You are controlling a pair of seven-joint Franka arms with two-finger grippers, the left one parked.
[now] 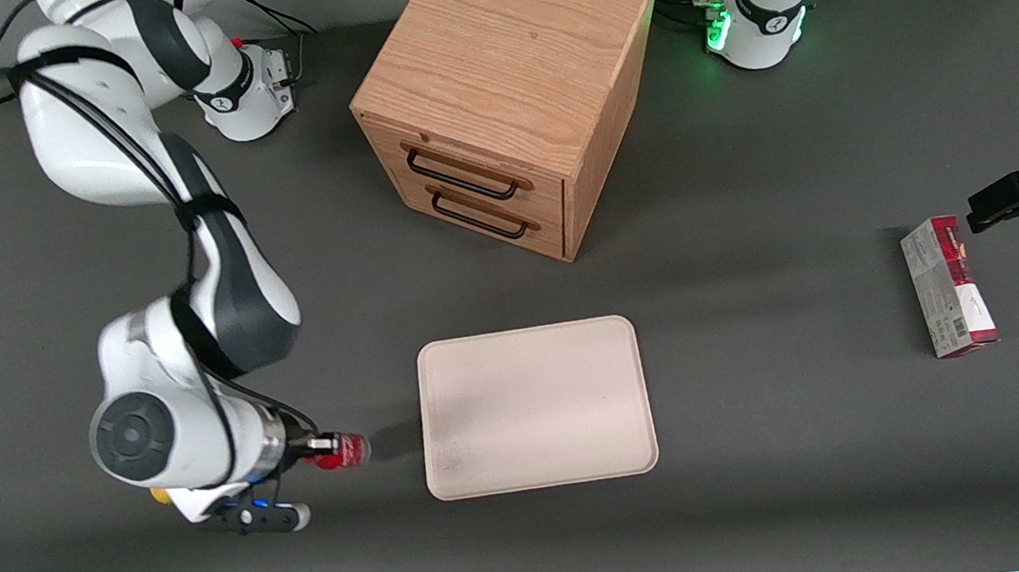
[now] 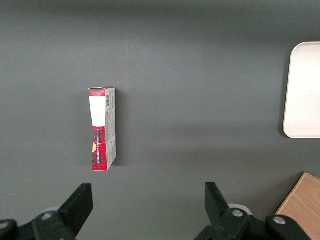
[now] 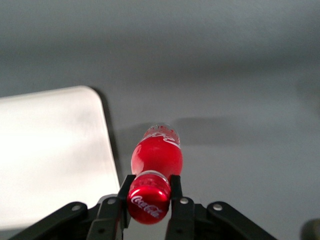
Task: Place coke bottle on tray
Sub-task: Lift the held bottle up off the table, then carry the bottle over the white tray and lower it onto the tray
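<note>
The gripper (image 3: 149,200) grasps the coke bottle (image 3: 156,160) by its red cap, held above the table just beside the tray (image 1: 542,474), toward the working arm's end; such a narrow hold may let it swing or slip before reaching it

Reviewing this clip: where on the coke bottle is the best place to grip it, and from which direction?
At the cap end, as shown: the gripper has its fingers shut on either side of the red cap of the coke bottle, coming in along the bottle's long axis. The cap is narrow and rigid, and the body points away from the gripper beside the tray.
</note>
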